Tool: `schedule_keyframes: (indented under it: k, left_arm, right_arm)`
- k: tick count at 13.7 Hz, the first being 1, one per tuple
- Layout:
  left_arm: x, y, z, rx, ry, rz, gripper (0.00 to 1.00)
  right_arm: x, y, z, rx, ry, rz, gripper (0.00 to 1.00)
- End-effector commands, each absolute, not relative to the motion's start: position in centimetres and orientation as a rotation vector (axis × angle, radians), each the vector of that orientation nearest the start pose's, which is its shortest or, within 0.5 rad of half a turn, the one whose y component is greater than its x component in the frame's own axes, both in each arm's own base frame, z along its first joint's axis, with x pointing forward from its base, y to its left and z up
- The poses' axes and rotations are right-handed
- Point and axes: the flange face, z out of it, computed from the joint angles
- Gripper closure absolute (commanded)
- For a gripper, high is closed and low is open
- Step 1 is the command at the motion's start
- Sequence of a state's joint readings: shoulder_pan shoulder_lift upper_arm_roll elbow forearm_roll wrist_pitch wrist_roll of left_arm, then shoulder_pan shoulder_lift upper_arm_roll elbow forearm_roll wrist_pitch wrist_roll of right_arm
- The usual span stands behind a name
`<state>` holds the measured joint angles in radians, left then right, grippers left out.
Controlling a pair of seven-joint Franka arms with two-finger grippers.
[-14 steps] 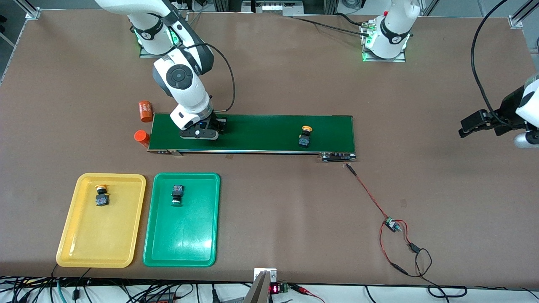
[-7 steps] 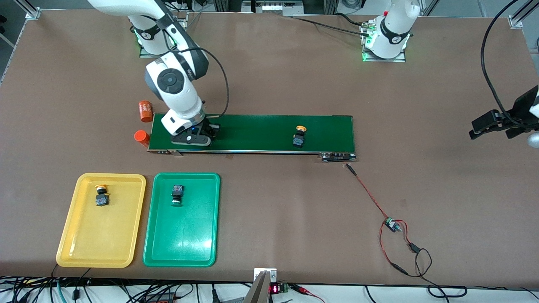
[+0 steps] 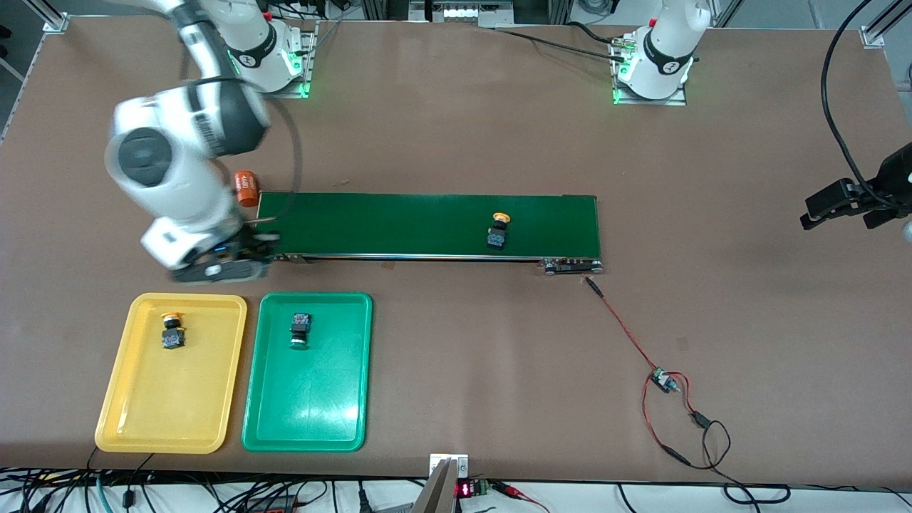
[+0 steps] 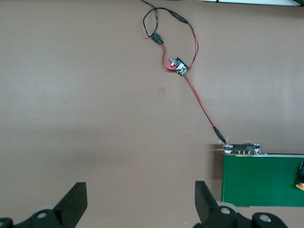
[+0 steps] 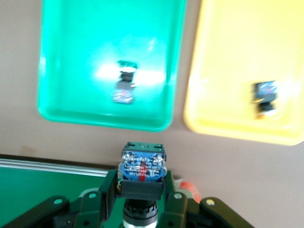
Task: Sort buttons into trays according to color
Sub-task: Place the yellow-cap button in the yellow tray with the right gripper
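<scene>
One button (image 5: 141, 172) — clamped between the right gripper's (image 5: 141, 197) fingers.

The green tray (image 3: 308, 420) and yellow tray (image 3: 135, 420) looked like glossy, smooth plastic; the brown counter (image 3: 463, 342) was matt, the conveyor belt (image 3: 399, 224) dull green.

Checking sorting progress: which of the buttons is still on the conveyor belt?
The yellow-capped button toward the left arm's end of the belt. Two others lie in the trays, and the right gripper holds another.
</scene>
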<state>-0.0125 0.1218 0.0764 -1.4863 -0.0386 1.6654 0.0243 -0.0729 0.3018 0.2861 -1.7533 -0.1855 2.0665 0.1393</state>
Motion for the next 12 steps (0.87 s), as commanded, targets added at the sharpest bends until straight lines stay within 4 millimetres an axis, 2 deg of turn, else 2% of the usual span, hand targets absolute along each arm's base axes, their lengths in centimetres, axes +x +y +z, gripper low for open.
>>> schedule_keyframes:
  k: [1, 3, 5, 6, 7, 9, 12]
  left_arm:
    - [59.0, 2.5, 62.1, -3.156, -0.010, -0.096, 0.00]
    - [58.8, 3.0, 61.9, -3.175, -0.030, -0.062, 0.00]
    - [58.5, 2.8, 62.1, -3.188, -0.030, -0.058, 0.00]
    - [58.5, 2.4, 62.1, -3.190, -0.018, -0.058, 0.00]
    - [58.5, 3.3, 61.9, -3.191, -0.040, -0.056, 0.00]
    - [58.5, 3.8, 61.7, -3.195, -0.049, -0.054, 0.00]
    - [58.4, 2.4, 61.8, -3.189, -0.024, -0.050, 0.00]
  right_arm:
    - [67.0, 4.5, 38.9, -3.164, -0.428, -0.050, 0.86]
    - [68.4, -0.4, 36.4, -3.133, -0.565, -0.047, 0.86]
    - [69.7, -2.8, 34.4, -3.117, -0.611, -0.112, 0.86]
    - [70.0, -3.3, 33.5, -3.108, -0.634, -0.136, 0.85]
    - [70.3, -3.6, 32.6, -3.103, -0.644, -0.159, 0.85]
    - [70.8, -4.3, 31.2, -3.098, -0.636, -0.216, 0.85]
    - [71.1, -4.3, 29.3, -3.089, -0.629, -0.242, 0.85]
